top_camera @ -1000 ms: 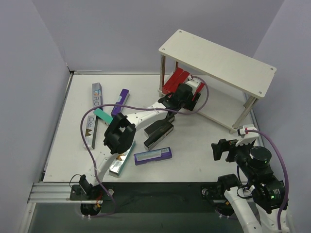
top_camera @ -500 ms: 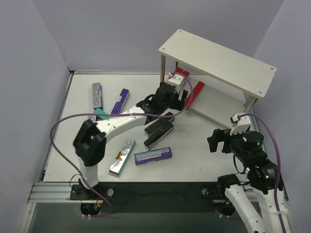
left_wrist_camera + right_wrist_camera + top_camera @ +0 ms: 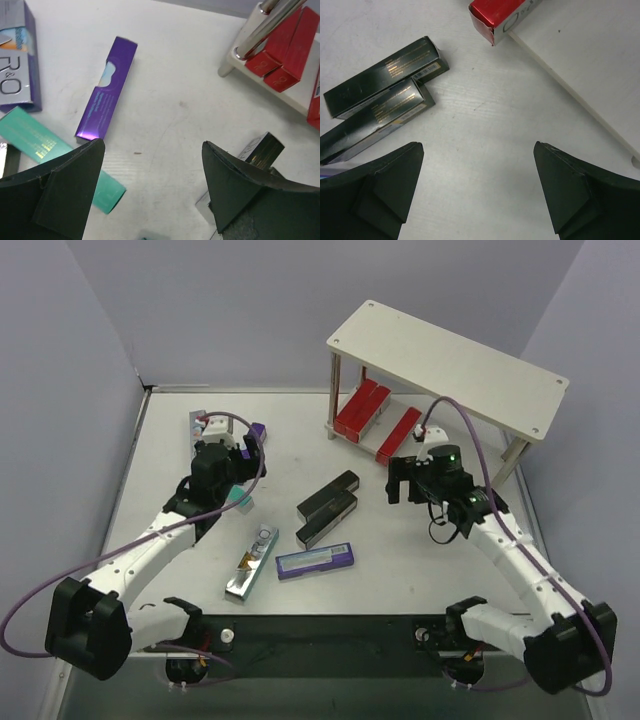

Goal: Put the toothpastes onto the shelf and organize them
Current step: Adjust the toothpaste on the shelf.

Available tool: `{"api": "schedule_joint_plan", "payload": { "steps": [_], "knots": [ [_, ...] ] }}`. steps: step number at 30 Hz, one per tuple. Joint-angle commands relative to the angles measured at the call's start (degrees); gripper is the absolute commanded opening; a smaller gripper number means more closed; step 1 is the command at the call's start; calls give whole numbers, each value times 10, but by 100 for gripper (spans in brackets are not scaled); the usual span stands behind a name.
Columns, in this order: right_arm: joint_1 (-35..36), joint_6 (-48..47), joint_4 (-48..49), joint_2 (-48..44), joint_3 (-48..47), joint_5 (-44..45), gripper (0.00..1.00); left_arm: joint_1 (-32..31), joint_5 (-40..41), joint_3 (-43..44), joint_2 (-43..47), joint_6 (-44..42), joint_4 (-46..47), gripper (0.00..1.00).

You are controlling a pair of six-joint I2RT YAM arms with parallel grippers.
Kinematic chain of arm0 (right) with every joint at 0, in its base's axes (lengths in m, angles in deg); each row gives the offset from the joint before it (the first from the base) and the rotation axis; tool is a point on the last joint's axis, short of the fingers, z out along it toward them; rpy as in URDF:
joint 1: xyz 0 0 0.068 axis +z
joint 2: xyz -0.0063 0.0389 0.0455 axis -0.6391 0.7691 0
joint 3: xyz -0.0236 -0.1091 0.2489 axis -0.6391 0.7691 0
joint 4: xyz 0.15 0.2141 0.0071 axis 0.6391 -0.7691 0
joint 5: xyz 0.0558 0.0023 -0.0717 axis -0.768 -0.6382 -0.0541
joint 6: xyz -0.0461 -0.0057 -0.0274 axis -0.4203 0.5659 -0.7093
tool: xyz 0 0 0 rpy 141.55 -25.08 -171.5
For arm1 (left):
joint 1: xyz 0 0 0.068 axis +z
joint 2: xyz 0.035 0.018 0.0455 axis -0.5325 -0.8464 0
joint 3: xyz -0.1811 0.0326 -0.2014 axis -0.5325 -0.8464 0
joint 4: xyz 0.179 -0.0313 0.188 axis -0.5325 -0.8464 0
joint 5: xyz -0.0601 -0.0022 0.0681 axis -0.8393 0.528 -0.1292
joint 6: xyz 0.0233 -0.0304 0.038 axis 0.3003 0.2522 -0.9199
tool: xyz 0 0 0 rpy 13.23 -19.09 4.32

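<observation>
Left gripper: jaws spread wide, nothing held. Bare table shows between the fingers and for some way ahead. The purple carton lies ahead and a little left, apart from both fingers. The teal carton runs under the left finger, and a silver carton sits at the far left. The end of a black carton shows just by the right finger. Right gripper: also wide open and empty, over bare table. The two black cartons lie side by side ahead to its left. Ahead to its right, the edge of the lower board of the shelf runs diagonally. A red carton lies on that board with its end jutting past the edge. An open lane of table separates the black cartons from the board edge. More red cartons lie together at the lower board's left end; all other cartons remain loose on the table. Change noted: half a second ago the left gripper was at the lower board beside the red cartons and has since withdrawn leftward. The right arm, then held back at the near right, has reached forward to the shelf front. No carton has shifted in that time.
</observation>
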Motion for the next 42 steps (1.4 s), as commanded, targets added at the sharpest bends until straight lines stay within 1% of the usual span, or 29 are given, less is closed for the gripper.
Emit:
{"api": "schedule_joint_plan", "payload": {
  "steps": [1,4,6,8,9,11,14,15,17,20,22,25,26,31,33,35,38,40,41,42],
  "knots": [
    [27,-27,124,90,-30,100,100,28,-5,-56,54,-13,47,90],
    [37,-38,158,153,-50,147,100,34,5,-73,79,-32,44,90],
    [38,-37,188,177,-53,183,100,32,12,-66,90,-47,14,90],
    [37,-48,223,196,-37,189,100,32,31,-37,94,-63,-20,90],
    [37,-55,262,207,-32,184,100,34,36,-30,101,-81,-41,89],
    [34,-80,283,223,-31,172,99,35,50,-34,108,-121,-64,90],
    [14,-84,305,259,-32,135,91,37,79,-75,122,-144,-30,89],
    [2,-80,331,270,-28,119,86,36,75,-76,123,-146,-28,89],
    [-4,-75,358,280,-21,91,79,31,74,-67,132,-150,-37,89],
    [-7,-84,366,300,-28,79,77,27,101,-88,141,-186,-2,89],
    [-9,-106,372,308,-33,66,76,28,125,-95,134,-201,13,89],
    [-16,-127,362,322,-56,47,73,28,142,-81,102,-215,14,89],
    [-18,-130,353,328,-64,22,73,29,145,-77,89,-230,10,89],
    [-19,-169,330,368,-105,2,72,29,143,-72,82,-221,13,89],
    [-19,-178,316,375,-114,-1,70,30,142,-75,88,-222,19,89],
    [-19,-192,311,376,-115,-3,66,30,144,-77,93,-221,21,89],
    [-17,-197,300,359,-110,-14,65,30,142,-79,99,-221,24,89],
    [-13,-187,312,344,-97,3,65,30,140,-79,100,-221,23,89],
    [-11,-168,325,323,-78,11,64,30,138,-79,103,-221,23,89],
    [-11,-156,334,312,-68,18,65,30,137,-77,103,-206,22,89]
  ]
}}
